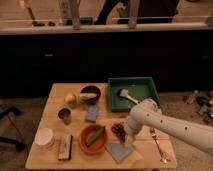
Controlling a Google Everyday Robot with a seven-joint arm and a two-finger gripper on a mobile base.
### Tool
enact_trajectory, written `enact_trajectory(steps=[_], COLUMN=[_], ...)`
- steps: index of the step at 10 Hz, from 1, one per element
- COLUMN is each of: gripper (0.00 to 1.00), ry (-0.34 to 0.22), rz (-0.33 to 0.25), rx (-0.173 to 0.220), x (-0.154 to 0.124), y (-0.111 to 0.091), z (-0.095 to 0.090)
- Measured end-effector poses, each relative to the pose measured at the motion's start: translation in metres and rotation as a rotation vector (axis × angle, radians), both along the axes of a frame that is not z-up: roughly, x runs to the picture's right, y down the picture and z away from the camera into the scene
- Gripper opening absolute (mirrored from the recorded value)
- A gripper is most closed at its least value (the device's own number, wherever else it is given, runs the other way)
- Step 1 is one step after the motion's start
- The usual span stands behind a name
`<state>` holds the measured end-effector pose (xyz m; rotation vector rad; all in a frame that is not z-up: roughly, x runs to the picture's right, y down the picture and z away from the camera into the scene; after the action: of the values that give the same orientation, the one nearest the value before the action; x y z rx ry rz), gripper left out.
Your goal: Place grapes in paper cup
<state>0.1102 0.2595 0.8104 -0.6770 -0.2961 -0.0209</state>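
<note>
The grapes (pixel 118 130), a small dark reddish bunch, lie on the wooden table (pixel 60 92) right of the orange bowl. My gripper (pixel 127 138) hangs at the end of the white arm (pixel 165 125), just right of and above the grapes, partly covering them. The paper cup (pixel 44 137), white and wide, stands at the table's front left corner, far from the gripper.
An orange-red bowl (pixel 93 138) holds a green item. A green tray (pixel 134 92) with a white brush sits at the back right. A dark bowl (pixel 90 94), yellow fruit (pixel 70 98), grey metal cup (pixel 64 115), blue sponges (pixel 91 113), a bar (pixel 65 147) and a fork (pixel 158 145) lie around.
</note>
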Motion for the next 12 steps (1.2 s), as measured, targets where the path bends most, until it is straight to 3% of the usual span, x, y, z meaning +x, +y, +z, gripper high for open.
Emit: enact_trajectory(steps=[1, 6, 8, 11, 12], gripper=[0.80, 0.71, 0.79, 0.80, 0.76], ry=[0.001, -0.003, 0.002, -0.003, -0.003], rz=[0.002, 0.005, 0.010, 0.006, 0.007], rx=[-0.002, -0.003, -0.012, -0.016, -0.017], x=[0.0013, -0.0027, 0.0010, -0.0014, -0.0010], y=[0.0005, 0.0022, 0.0036, 0.0064, 0.0062], z=[0.0019, -0.0028, 0.0005, 0.0056, 0.0040])
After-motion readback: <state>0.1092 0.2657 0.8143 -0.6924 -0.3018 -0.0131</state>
